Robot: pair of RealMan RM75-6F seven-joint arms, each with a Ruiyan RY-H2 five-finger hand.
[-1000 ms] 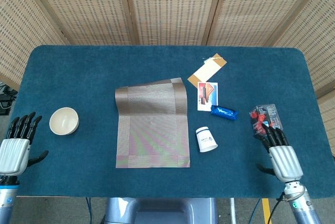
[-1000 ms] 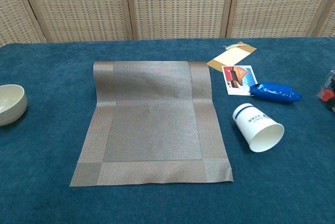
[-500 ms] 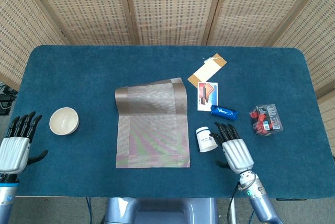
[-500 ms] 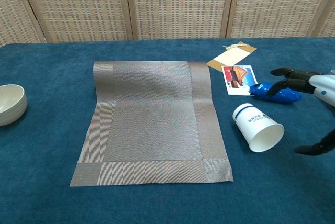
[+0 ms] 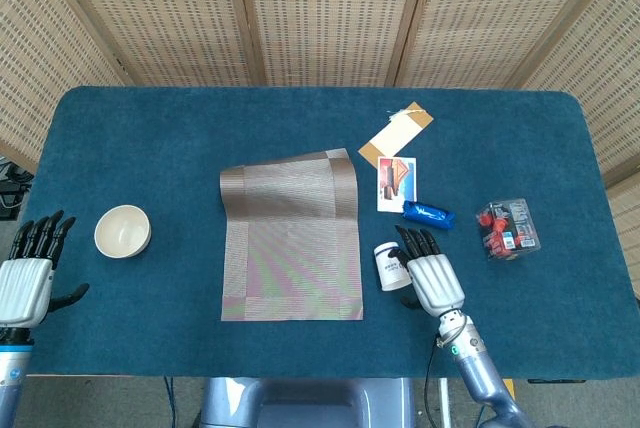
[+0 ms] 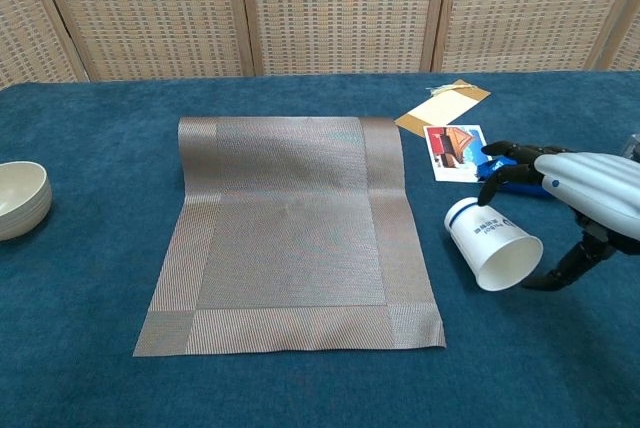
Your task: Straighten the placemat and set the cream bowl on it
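A woven grey-brown rectangular placemat [image 5: 290, 238] lies near the middle of the blue-covered desk [image 5: 150, 138], its far edge curled up in a roll. The round cream bowl [image 5: 122, 231] sits upright on the desk well to the left of the mat, apart from it. The left robot hand [image 5: 26, 278] hovers above the desk's near left edge, fingers straight and spread, holding nothing. The right robot hand [image 6: 575, 188] hovers flat, palm down, fingers extended, just beside a tipped-over white paper cup [image 6: 493, 244] that lies right of the mat; it holds nothing. Beyond the cup lie a blue wrapped snack [image 5: 427, 214], a small picture card [image 5: 397, 184] and a tan paper tag [image 5: 396, 135].
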